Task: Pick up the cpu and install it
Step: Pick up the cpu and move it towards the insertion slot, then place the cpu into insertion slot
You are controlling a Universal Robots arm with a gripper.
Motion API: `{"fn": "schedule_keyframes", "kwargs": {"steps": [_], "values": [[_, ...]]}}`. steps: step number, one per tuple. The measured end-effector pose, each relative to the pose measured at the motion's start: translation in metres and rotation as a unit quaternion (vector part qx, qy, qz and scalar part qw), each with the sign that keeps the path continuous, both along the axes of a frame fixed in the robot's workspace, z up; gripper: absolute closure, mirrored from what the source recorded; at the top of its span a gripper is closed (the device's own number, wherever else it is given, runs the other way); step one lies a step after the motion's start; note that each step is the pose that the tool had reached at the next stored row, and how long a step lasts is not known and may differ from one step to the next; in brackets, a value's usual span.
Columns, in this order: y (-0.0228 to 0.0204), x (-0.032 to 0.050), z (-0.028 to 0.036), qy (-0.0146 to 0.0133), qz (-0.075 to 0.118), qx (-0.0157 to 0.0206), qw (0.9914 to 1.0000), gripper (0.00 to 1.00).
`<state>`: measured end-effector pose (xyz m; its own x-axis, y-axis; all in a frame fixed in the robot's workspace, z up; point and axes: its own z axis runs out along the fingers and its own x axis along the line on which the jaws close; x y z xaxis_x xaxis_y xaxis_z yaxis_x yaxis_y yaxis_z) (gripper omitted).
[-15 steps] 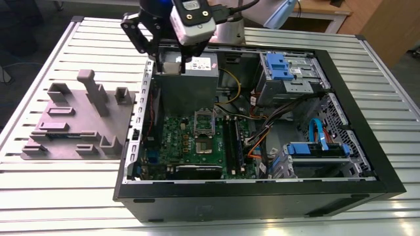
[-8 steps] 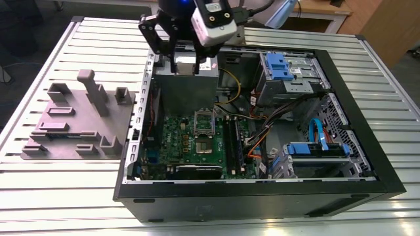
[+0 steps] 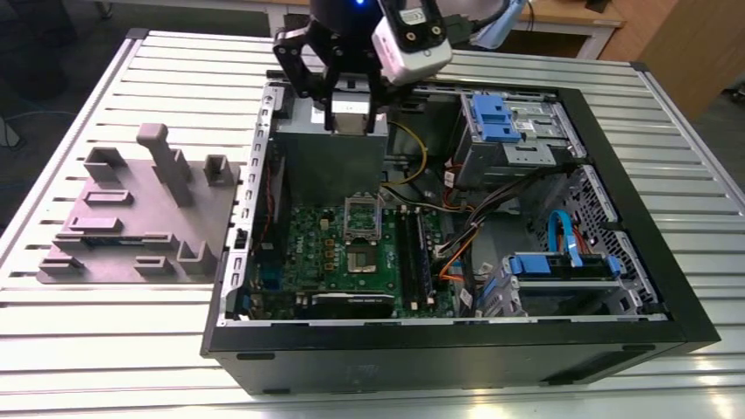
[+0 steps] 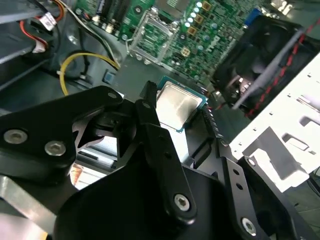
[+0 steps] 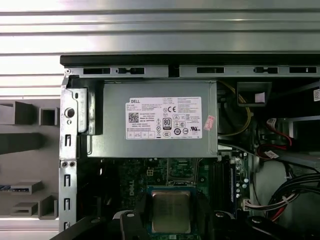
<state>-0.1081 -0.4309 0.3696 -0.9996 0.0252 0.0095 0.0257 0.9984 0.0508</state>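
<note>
Black and angular, the hand [image 4: 176, 112] is closed on the cpu [image 4: 178, 104], a flat square chip with a brushed silvery-grey metal top and a thin green edge, pinched between matte black fingers [image 4: 150, 116]. In the exterior view the hand hangs above the grey sheet-metal power supply [image 3: 331, 155] inside the open black computer case [image 3: 466, 358]. A green motherboard [image 3: 349, 253] lies further inside. The case rests on a ribbed aluminium tabletop [image 3: 117, 349].
</note>
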Motion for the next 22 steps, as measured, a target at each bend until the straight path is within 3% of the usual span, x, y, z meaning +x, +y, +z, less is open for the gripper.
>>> {"fn": "schedule_keyframes", "kwargs": {"steps": [5, 18, 22], "values": [[0.0000, 0.0112, -0.0003, 0.0000, 0.000, 0.0000, 1.00000, 0.53], [0.0000, 0.0126, -0.0005, 0.0000, 0.000, 0.0000, 1.00000, 0.53], [-0.0015, 0.0126, -0.0035, 0.0000, 0.000, 0.0000, 1.00000, 0.53]]}}
